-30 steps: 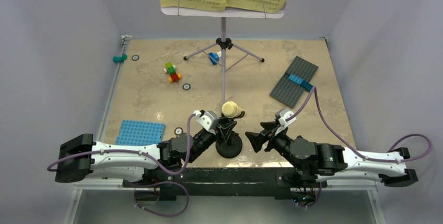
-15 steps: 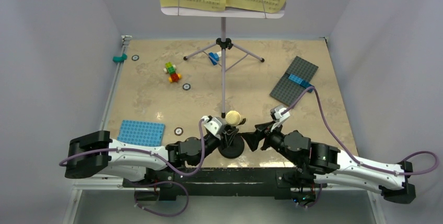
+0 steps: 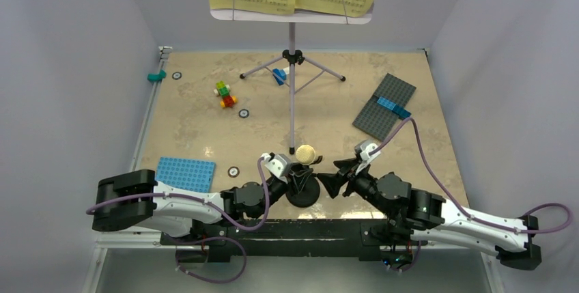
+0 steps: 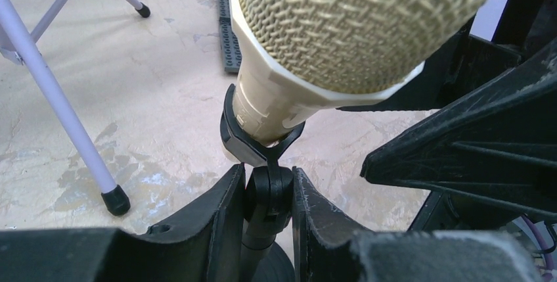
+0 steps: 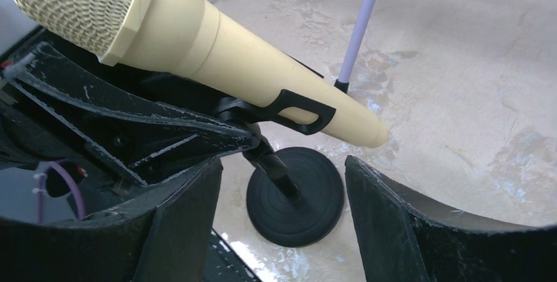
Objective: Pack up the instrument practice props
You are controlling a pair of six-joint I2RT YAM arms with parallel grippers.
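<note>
Left gripper [image 4: 268,193] clamps the stem of the mic stand [image 5: 295,196] at the near edge of the table [image 3: 205,122], right gripper [image 5: 284,190] gapes alongside — a skewed pull could wedge the cream microphone [image 5: 197,39] in its clip [image 5: 295,108] and topple both.

1. A blue studded baseplate [image 3: 184,173] lies flat at 8 o'clock on the mottled beige table [image 3: 341,81].
2. A grey baseplate [image 3: 384,106] lies askew at 2 o'clock, with a blue brick strip [image 3: 392,106] across it.
3. A cluster of colourful bricks [image 3: 225,95] sits at 10 o'clock, and a blue and white brick [image 3: 279,75] at 12.
4. A teal piece [image 3: 158,75] rests at the far 10 o'clock corner, with a small round disc [image 3: 177,75] just beside it.
5. A second disc [image 3: 244,113] lies near the cluster, at its 5 o'clock. A third disc [image 3: 233,171] lies near the blue baseplate, at its 3 o'clock.
</note>
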